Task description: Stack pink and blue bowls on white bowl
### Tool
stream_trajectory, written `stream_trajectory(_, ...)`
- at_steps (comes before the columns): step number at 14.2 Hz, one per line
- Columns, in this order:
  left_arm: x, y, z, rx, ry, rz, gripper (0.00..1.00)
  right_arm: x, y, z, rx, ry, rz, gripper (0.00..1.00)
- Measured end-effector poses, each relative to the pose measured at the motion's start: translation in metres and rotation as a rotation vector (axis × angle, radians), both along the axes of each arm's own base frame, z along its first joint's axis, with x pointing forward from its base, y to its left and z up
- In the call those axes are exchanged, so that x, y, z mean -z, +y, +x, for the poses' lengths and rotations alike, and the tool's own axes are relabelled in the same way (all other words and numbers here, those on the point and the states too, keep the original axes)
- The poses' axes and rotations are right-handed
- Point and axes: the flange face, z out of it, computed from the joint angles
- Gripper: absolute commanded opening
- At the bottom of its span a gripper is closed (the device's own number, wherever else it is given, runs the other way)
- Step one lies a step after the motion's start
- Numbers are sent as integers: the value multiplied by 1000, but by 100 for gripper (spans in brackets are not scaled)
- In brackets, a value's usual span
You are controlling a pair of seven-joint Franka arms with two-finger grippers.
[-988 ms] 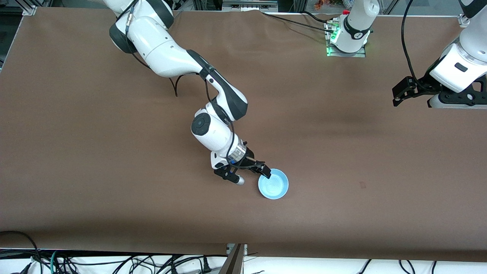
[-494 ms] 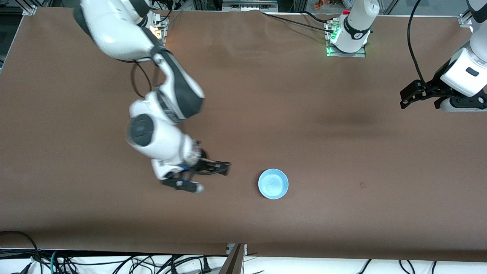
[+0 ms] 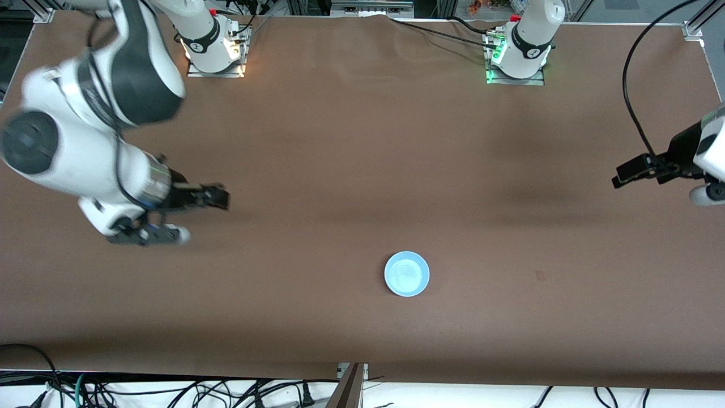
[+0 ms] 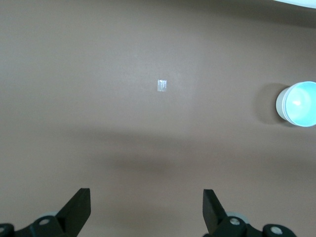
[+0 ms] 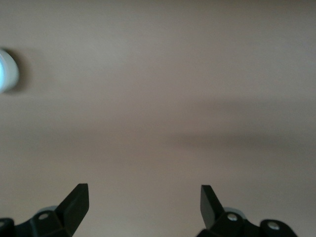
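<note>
The light blue bowl (image 3: pixel 406 274) sits upright on the brown table, nearer the front camera than the middle. In the left wrist view (image 4: pixel 302 102) a white wall (image 4: pixel 280 104) shows around and under it, so it seems to rest in the white bowl. The pink bowl is hidden. The blue bowl also shows at the edge of the right wrist view (image 5: pixel 5 72). My right gripper (image 3: pixel 218 197) is open and empty over the table's right-arm end. My left gripper (image 3: pixel 626 171) is open and empty over the left-arm end. Both are well apart from the bowl.
The brown table cover (image 3: pixel 351 141) is bare around the bowl. A small pale tape patch (image 4: pixel 162 85) lies on it, also seen in the front view (image 3: pixel 540 275). The arm bases (image 3: pixel 518 51) stand along the table edge farthest from the front camera.
My right gripper has let go at the blue bowl's rim and swung away toward the right arm's end. My left gripper has drawn back toward its end. The bowl has not moved.
</note>
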Motion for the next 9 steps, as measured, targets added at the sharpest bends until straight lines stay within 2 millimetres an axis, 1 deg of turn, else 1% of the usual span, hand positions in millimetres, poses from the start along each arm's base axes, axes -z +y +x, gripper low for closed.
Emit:
stream_trajectory(2, -1, -4, 5, 7, -16, 0, 100, -16, -42, -37, -30, 1, -42, 100)
stream_trajectory(4, -8, -8, 6, 14, -29, 0, 100, -21, -71, -70, -44, -12, -55, 100)
stream_trajectory(5, -10, -12, 6, 20, -33, 0, 100, -21, -81, -82, -56, -16, -57, 100)
stream_trajectory(7, -11, -23, 6, 44, -34, 10, 100, -21, -90, -91, -71, -21, -52, 100)
stream_trajectory(9, -13, -34, 6, 60, -37, 9, 100, -22, -91, -89, -73, -36, -50, 100)
